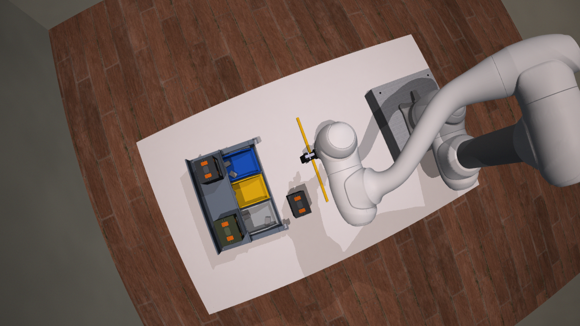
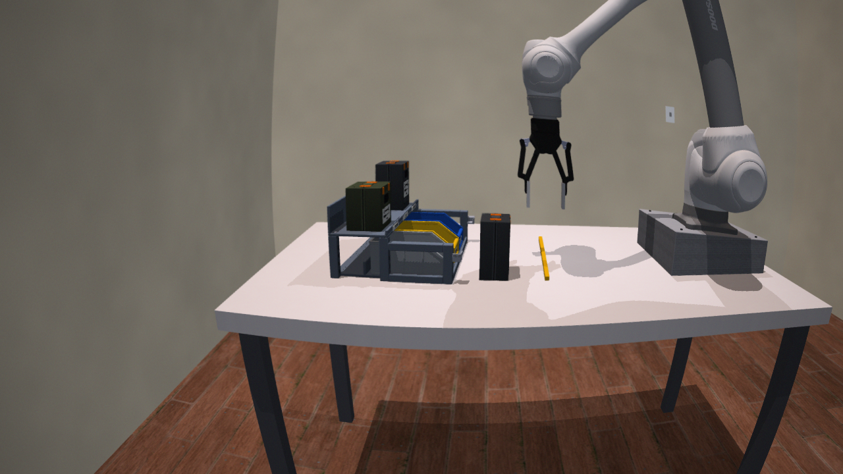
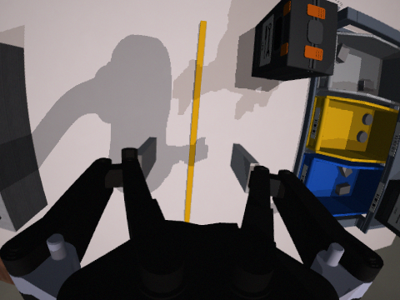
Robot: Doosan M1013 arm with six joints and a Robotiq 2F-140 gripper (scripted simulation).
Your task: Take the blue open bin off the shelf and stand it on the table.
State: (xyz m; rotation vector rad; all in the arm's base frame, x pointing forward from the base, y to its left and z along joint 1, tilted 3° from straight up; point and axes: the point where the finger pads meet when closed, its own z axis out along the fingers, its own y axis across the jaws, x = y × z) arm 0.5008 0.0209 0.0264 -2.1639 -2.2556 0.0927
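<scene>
The blue bin (image 1: 244, 163) (image 2: 437, 218) (image 3: 325, 185) sits in the shelf (image 1: 216, 200) (image 2: 418, 278), at the end of the row, with two grey parts in it. The yellow bin (image 1: 252, 189) (image 2: 425, 227) (image 3: 339, 125) stands beside it, and the clear grey bin (image 1: 259, 217) (image 3: 362, 58) is beyond that; both are in the shelf. My gripper (image 2: 545, 203) (image 3: 194, 152) is open and empty. It points down high above the table top (image 1: 283, 101) (image 2: 353, 300), off to the open side of the shelf. In the top view the arm hides most of it.
A black case (image 1: 298, 203) (image 2: 494, 247) (image 3: 300, 39) stands on the table before the clear bin. A yellow strip (image 1: 304, 136) (image 2: 543, 258) (image 3: 196, 104) lies below the gripper. A second black case (image 1: 208, 169) (image 2: 393, 182) and a green case (image 1: 228, 231) (image 2: 365, 206) stand on the shelf's rear deck.
</scene>
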